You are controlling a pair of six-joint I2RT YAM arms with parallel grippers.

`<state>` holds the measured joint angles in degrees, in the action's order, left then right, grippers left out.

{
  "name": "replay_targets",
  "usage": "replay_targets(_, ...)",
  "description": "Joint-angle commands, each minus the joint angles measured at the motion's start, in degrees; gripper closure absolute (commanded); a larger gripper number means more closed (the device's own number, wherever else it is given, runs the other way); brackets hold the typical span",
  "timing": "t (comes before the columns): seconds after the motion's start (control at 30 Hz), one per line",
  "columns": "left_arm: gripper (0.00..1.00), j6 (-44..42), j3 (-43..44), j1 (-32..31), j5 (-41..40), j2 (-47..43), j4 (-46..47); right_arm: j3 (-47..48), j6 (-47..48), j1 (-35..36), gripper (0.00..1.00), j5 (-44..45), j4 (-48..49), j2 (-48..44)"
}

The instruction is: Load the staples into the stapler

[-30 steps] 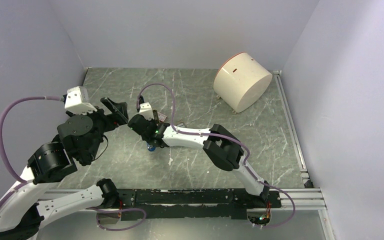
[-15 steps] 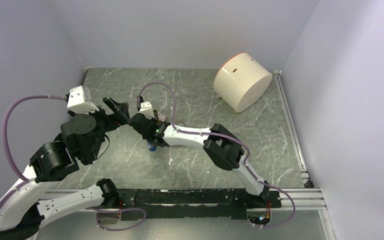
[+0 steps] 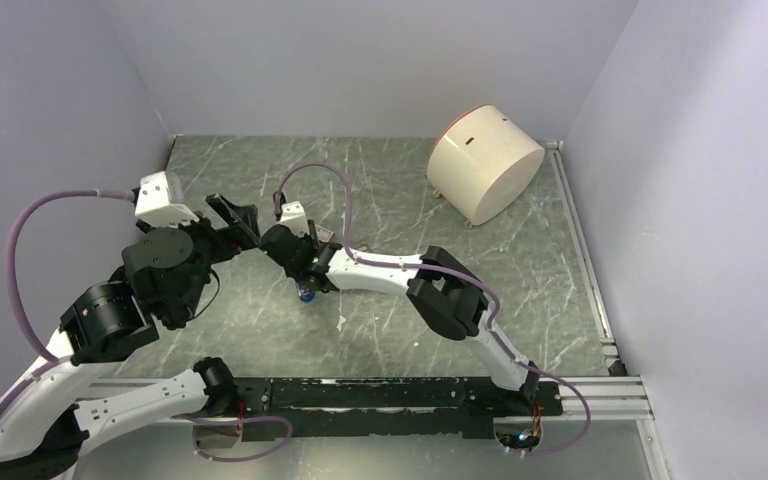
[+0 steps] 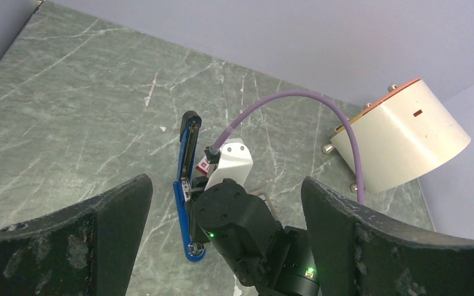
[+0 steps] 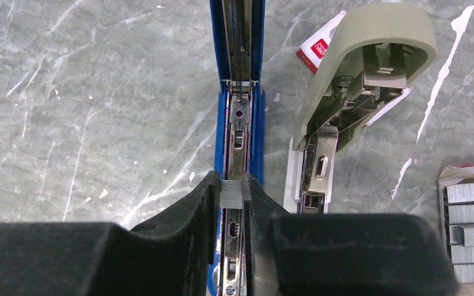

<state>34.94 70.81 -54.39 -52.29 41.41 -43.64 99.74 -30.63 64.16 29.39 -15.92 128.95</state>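
Observation:
The blue stapler [image 5: 257, 142] lies hinged open on the table, its silver channel facing up and running straight toward me. My right gripper [image 5: 231, 195] is shut on a short grey block of staples [image 5: 231, 192], which sits right over that channel between the fingertips. From overhead only the stapler's blue tip [image 3: 304, 294] shows under the right wrist. The staples box [image 5: 469, 216], holding more grey strips, shows at the right edge. My left gripper [image 4: 225, 180] hangs open above and left of the stapler [image 4: 180, 213], holding nothing, its fingers [image 4: 117, 209] wide apart.
A beige-olive stapler [image 5: 358, 74] lies open just right of the blue one, partly over a red and white card [image 5: 316, 48]. A white round container [image 3: 485, 160] lies on its side at the back right. Walls close in the table on three sides.
The left arm has hardly moved over the last second. The right gripper and staples have not visibly moved.

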Motion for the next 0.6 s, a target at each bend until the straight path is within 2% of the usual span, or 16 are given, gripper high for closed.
replay_targets(0.0, 0.05, 0.3, -0.3, -0.3, -1.1, 0.0, -1.0, 0.2, 0.6, -0.5, 0.79, 1.9, 0.3, -0.7)
replay_targets(0.57, 0.05, 0.4, -0.6, -0.2, -1.0, 0.0, -1.1, -1.9, 3.9, -0.5, 0.79, -0.1, 2.3, -2.0)
